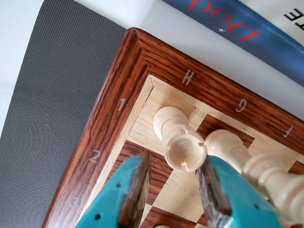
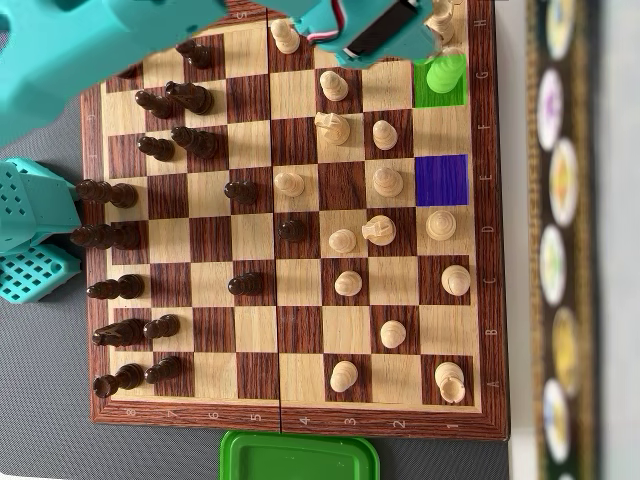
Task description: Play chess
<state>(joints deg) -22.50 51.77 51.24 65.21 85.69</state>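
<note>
In the wrist view my gripper [image 1: 173, 164] is open, and its teal jaws with dark pads hang above the corner of the wooden chessboard [image 1: 142, 52]. A white rook [image 1: 183, 142] stands on the light H1 square. Its top sits just ahead of the gap between the fingertips and close to the right pad [image 1: 211, 187]. A rounded white piece [image 1: 228, 142] stands beside it on G1. In the overhead view the teal arm [image 2: 370, 25] covers the board's top left corner and part of its top edge. The G1 square and its piece [image 2: 445, 75] are tinted green, and the empty E1 square [image 2: 442, 180] is tinted blue.
Dark pieces [image 2: 150, 150] crowd the left half of the board in the overhead view, and white pieces [image 2: 385, 230] are spread over the right half. A green lid [image 2: 300, 455] lies below the board. A ringed white piece [image 1: 280, 183] rises by my right jaw. A blue book [image 1: 247, 33] lies beyond the corner.
</note>
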